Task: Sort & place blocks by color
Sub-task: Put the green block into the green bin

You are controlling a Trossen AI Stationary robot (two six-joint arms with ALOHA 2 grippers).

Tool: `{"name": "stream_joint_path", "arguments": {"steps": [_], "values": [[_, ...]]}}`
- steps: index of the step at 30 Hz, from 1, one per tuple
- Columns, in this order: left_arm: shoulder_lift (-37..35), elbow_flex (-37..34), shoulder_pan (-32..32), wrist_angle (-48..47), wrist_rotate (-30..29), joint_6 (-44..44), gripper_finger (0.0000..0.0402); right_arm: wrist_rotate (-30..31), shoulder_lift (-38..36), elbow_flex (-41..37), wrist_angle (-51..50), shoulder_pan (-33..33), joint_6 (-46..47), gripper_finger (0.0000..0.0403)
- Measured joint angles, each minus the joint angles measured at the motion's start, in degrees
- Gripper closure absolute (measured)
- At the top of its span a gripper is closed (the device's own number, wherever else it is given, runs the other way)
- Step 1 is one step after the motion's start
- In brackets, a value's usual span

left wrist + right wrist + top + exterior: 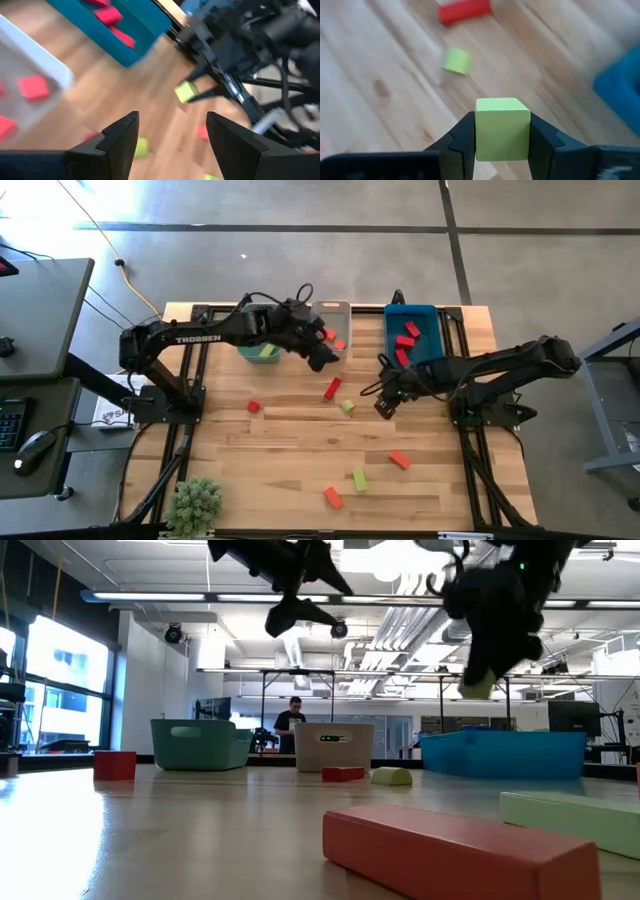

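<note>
Wooden table [300, 450] fills the middle of the frame; at centre-right your right gripper [502, 134] clamps 1 yellow-green cube [502, 128]. Carry it level to the green bin [258, 352]. Left gripper [170, 134] hangs open, upper centre.

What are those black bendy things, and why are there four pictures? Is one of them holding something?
They are two robot arms sorting blocks by color. One camera looks down from above, one sits low on the wooden table, and one rides on each arm's wrist. Loose red and yellow-green blocks lie on the table. At the back stand three bins: green, white and blue. The right tool is pinching a yellow-green cube, lifted above the table. The left tool is open and empty, hovering near the white bin.
</note>
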Motion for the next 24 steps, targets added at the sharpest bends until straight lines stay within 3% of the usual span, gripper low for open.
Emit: {"name": "stream_joint_path", "arguments": {"steps": [7,12,17,24], "values": [[0.04,0.0,-4.76,0.73,1.47,-7.21,0.0179,-0.65,-0.88,7.17,0.15,0.13,-15.03,0.0297],[0.04,0.0,-7.4,2.12,2.7,-12.0,0.0179,-4.69,-0.88,12.98,0.23,1.66,-24.13,0.0297],[0.04,0.0,-9.31,7.22,7.57,-16.85,0.0179,-7.79,-0.88,18.26,0.35,4.63,-32.51,0.0297],[0.04,0.0,-12.13,16.52,8.07,-22.95,0.0179,-7.79,-0.88,22.5,0.36,9.04,-41.5,0.0297]]}}
